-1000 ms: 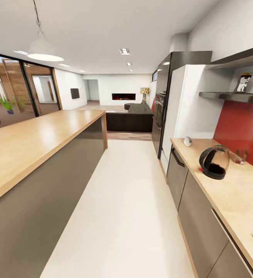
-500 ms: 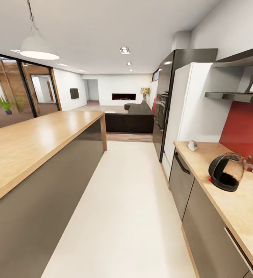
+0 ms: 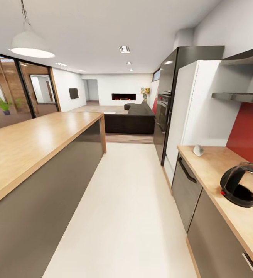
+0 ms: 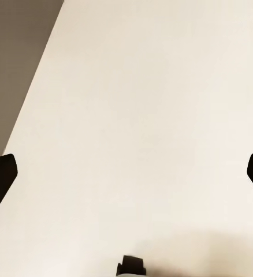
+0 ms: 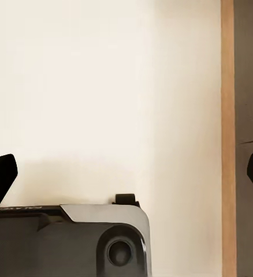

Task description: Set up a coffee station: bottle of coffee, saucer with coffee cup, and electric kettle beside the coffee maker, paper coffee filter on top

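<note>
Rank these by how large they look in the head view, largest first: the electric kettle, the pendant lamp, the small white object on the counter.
1. Pendant lamp and electric kettle look close in size; differing distance leaves their order unsure.
2. Small white object, clearly smallest.

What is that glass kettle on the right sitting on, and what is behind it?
The electric kettle stands on the kitchen countertop. Behind it is a red wall panel below a dark shelf. Its body hides the counter directly behind it, and the picture's edge cuts off what lies further right.
</note>
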